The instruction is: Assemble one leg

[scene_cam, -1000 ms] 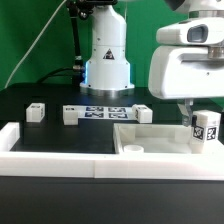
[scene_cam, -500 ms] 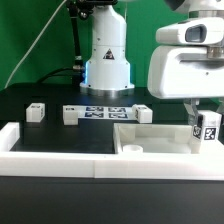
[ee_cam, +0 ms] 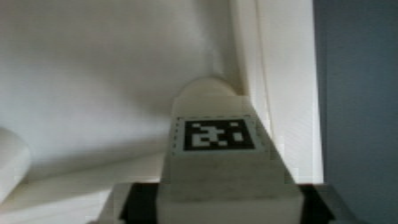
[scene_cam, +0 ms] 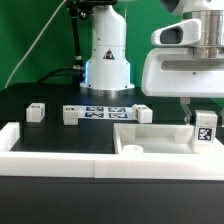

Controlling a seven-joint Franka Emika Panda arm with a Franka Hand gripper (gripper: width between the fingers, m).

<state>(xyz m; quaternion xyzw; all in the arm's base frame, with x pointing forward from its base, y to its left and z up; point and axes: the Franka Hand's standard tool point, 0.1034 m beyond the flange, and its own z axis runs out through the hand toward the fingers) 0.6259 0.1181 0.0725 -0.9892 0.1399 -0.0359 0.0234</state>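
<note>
- One leg (scene_cam: 205, 127), a small white plastic rectangular block taller than wide, stands upright at the right edge of the exterior view, one of its black-and-white square tags facing the camera.
- One gripper (scene_cam: 203, 112) comes down from the bulky white wrist housing (scene_cam: 185, 70) in the upper right of that view; the leg sits directly below it, at the fingers.
- In the wrist view the same leg (ee_cam: 214, 150) fills the lower centre of the frame, tag visible, with two dark fingers (ee_cam: 132, 204) flanking its near end, one on each side and tight against it, so the gripper is pinching the leg.
- One large white square tray-like part (scene_cam: 150, 140) lies at the lower right of the exterior view; the leg is over its right-hand portion, though whether it touches the tray floor cannot be told.
- One small round white peg-like shape (scene_cam: 133, 149) shows inside the tray near its left wall.
- Three further small white tagged blocks lie on the black table (scene_cam: 50, 135): one (scene_cam: 36, 112) at centre left, one (scene_cam: 71, 116) just left of the marker board, and one (scene_cam: 143, 114) just right of it.
- One marker board (scene_cam: 107, 112) lies flat at the frame's centre, in front of the white robot base (scene_cam: 107, 60).
- One long white rail (scene_cam: 60, 152) runs along the lower left foreground.
</note>
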